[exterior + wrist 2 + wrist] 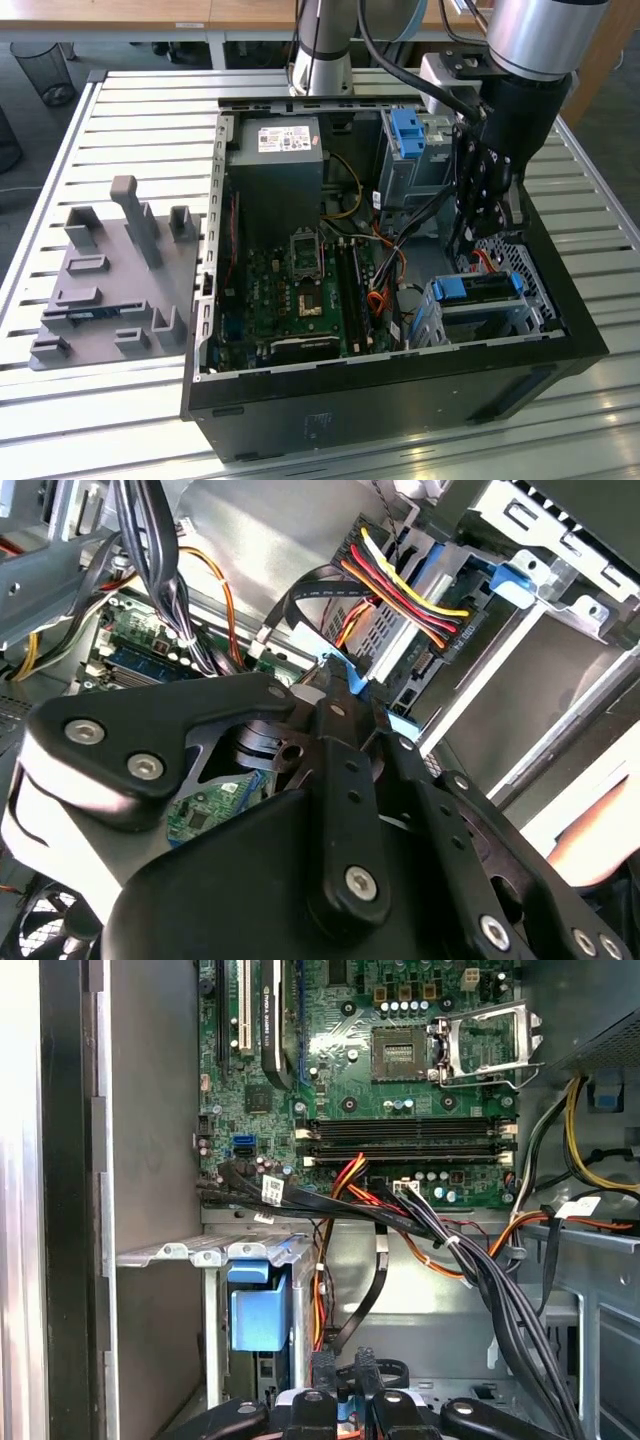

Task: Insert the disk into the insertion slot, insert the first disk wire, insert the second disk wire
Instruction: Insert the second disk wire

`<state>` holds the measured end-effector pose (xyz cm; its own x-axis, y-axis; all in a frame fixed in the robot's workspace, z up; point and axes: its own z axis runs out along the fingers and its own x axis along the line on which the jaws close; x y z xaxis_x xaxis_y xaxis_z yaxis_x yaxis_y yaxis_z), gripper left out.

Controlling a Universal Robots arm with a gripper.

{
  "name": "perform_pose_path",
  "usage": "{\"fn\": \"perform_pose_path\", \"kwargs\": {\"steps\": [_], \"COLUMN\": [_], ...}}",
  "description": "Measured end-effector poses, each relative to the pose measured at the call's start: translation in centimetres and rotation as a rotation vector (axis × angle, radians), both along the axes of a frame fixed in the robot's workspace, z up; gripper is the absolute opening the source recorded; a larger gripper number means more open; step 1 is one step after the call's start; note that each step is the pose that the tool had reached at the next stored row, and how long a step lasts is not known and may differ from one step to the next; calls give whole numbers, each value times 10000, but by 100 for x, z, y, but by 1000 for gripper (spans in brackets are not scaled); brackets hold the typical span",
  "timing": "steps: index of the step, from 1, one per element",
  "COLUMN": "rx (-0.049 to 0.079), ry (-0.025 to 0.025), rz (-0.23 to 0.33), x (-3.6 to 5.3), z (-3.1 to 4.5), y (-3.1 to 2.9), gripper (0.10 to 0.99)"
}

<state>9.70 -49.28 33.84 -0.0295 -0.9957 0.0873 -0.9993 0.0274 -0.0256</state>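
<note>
the gripper (478, 215) hangs at the right of the exterior view, lowered into the open computer case (300, 400), just above the disk (478, 287). the disk sits inside the insertion slot (500, 315) at the lower right of that view, its blue carrier edge showing at the cage mouth. in the first wrist view the fingertips (322, 1380) are part open at the bottom centre, with the slot (215, 1252) and the disk's blue carrier (258, 1310) to the lower left. a bundle of coloured wires (400, 590) runs to the drive connector in the upper middle of the second wrist view. the green motherboard (295, 290) lies at the centre of the exterior view.
</note>
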Motion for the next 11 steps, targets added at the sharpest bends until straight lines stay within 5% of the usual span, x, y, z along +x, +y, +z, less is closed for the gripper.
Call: {"fn": "perform_pose_path", "kwargs": {"steps": [11], "rx": [-134], "ry": [0], "rz": [0], "x": [0], "z": [-1], "y": [-1], "gripper": [141]}}
